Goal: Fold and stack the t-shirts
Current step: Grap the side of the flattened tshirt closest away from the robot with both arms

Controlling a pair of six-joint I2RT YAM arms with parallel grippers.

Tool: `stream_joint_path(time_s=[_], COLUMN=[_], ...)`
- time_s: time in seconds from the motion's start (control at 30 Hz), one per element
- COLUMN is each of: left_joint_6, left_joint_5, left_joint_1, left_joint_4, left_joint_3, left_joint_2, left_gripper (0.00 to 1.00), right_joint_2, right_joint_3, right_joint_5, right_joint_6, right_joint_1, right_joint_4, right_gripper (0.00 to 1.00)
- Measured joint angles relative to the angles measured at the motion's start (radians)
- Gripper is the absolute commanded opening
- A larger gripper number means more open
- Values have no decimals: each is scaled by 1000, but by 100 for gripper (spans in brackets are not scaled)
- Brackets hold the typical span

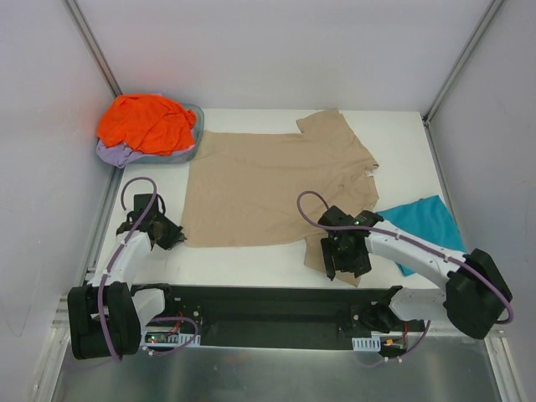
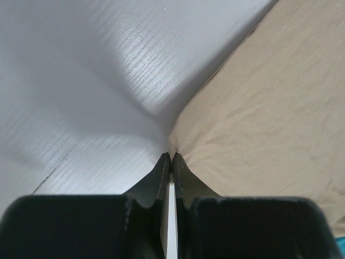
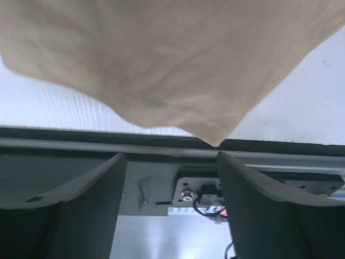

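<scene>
Lying flat in the middle of the white table (image 1: pixel 251 261) is the tan t-shirt (image 1: pixel 268 184). It lies sideways in the top view. Its long way runs from 9 o'clock to 3 o'clock, with the neck at 3 o'clock and the bottom hem at 9 o'clock. One sleeve sticks out toward 12 o'clock and the other sleeve (image 3: pixel 210 124) toward 5 o'clock.

The left gripper (image 1: pixel 172 234) sits at the shirt's 8 o'clock corner. Its two fingers are pressed tight together, and their tips touch the very edge of the tan cloth. I cannot tell if any cloth is caught between them.

The right gripper (image 1: pixel 343 268) is at the 5 o'clock sleeve. Its fingers stand wide apart. In the right wrist view, the point of the sleeve lies just past the gap between them. The fingers are not squeezing anything.

The teal t-shirt (image 1: pixel 423 219) lies at 4 o'clock from the tan one, just beside it and partly under the right arm.

Far off at 10 o'clock, in the back corner, is a basin (image 1: pixel 198 134). The orange t-shirt (image 1: pixel 146 121) is bunched up in it, on top of the lavender t-shirt (image 1: pixel 113 155).
</scene>
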Motion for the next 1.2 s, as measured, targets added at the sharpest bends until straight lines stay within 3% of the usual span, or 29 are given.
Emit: stream_joint_path(time_s=[0.27, 0.37, 0.47, 0.5, 0.53, 0.73, 0.97, 1.2], left_joint_6=[-2, -2, -3, -3, -3, -25, -69, -96], left_joint_5=[-1, -5, -11, -12, -13, -18, -32, -31], left_joint_1=[0, 0, 0, 0, 0, 0, 0, 0], left_joint_4=[-1, -1, -1, -2, -2, -29, -100, -178], left_joint_3=[-7, -8, -8, -8, -8, -8, -50, -82], left_joint_2=[-3, -3, -3, -3, -3, -21, -175, -223], left_gripper=[0, 0, 0, 0, 0, 0, 0, 0], right_joint_2=[238, 270, 279, 280, 280, 224, 40, -13], right_joint_3=[1, 8, 9, 9, 9, -25, -84, -77], right_joint_5=[-2, -39, -71, -80, -90, -142, -170, -172], right_joint_6=[-15, -34, -49, -54, -58, -41, 16, 29], right_joint_1=[-51, -74, -90, -99, -106, -114, -76, -56], right_joint_4=[107, 119, 126, 124, 122, 120, 17, -71], right_gripper=[55, 43, 22, 8, 1, 1, 1, 1])
